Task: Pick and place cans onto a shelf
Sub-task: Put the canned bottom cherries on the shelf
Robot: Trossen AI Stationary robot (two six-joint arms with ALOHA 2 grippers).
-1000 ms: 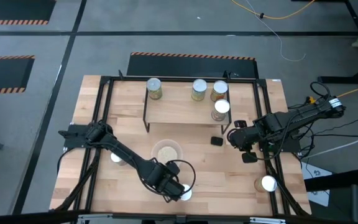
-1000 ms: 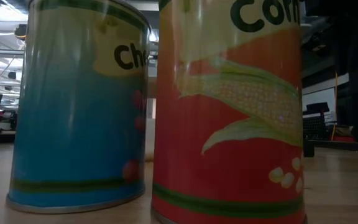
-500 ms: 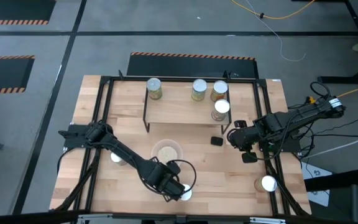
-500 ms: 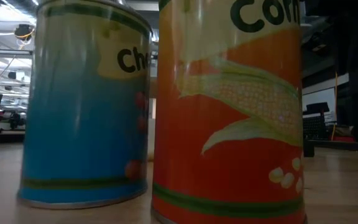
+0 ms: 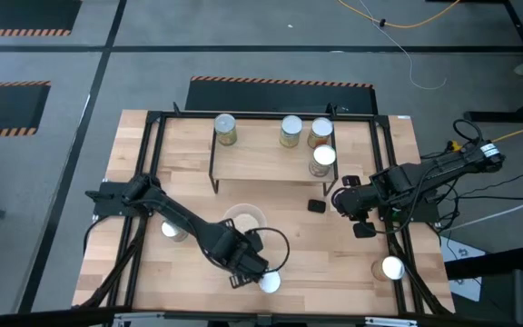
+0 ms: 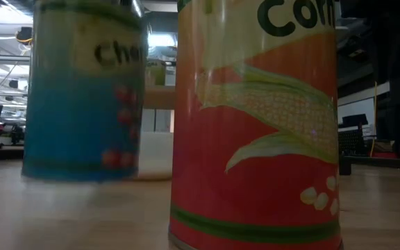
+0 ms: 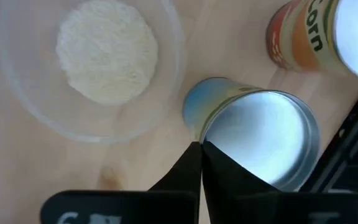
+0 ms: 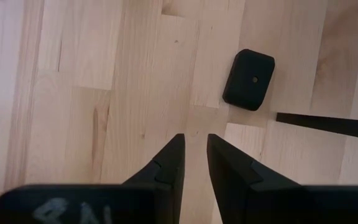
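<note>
Change since earlier frame: left gripper [image 5: 243, 262] has shifted toward the table centre and its fingers have snapped together; the blue-labelled cylindrical tin [image 6: 82, 104] has been lifted off the table and shows blurred in the low view.
Left gripper state: fingers pressed flat together with only a thin rim between them – tips at the rim of the blue tin's shiny top [image 7: 260, 137], one on each side of it.
Right gripper [image 8: 194, 142]: waits over bare wood near the small black block [image 8: 248, 79], fingers a little apart, holding nothing.
Task items: blue tin hangs from the left gripper, between the clear round bowl of beige powder [image 7: 23, 109] and the orange corn-labelled tin [image 7: 300, 37]; four tins already stand on the light wooden shelf in its black rod frame [image 5: 261, 163]; two more remain on the tabletop, at [image 5: 169, 230] and [image 5: 390, 268].
Step in hand: pick-up of the blue tin – judged a missed grasp, since the jaws shut without the tin between them.
Next move calls for: keeping the fingers shut and carrying the tin toward the shelf.
Caution: the corn tin stands close by; a wide approach could knock it.
</note>
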